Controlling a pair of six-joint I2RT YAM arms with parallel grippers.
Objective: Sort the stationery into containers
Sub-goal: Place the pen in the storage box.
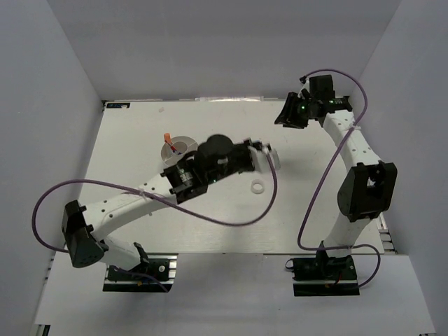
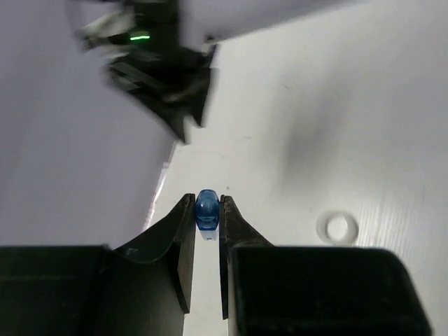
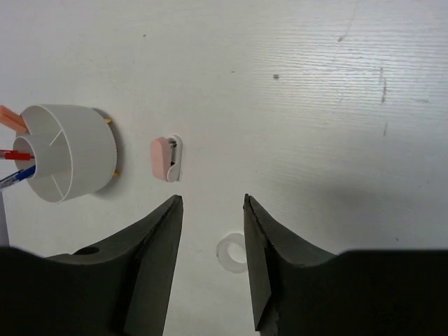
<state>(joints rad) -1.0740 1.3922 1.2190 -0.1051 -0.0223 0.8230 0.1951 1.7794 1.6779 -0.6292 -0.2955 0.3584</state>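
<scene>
Left hand (image 2: pixel 207 200): clamped on a blue stationery item, pinched between the fingertips at lower centre of the left wrist view, lifted off the surface (image 3: pixel 315 105).
Right hand (image 3: pixel 213 203): jaws apart with nothing between them, at the bottom of the right wrist view; in the top view it sits at the upper right.
White tub (image 3: pixel 77 140): at the left edge of the right wrist view, radial walls showing.
Tub contents: red pen (image 3: pixel 10 153), blue pen (image 3: pixel 14 178) and orange stick (image 3: pixel 10 115) poke out of it.
Pink clip (image 3: pixel 166 158): on the surface just right of the tub.
White ring (image 3: pixel 233 253): flat on the surface, lower centre, between the right hand's fingers in that view.
</scene>
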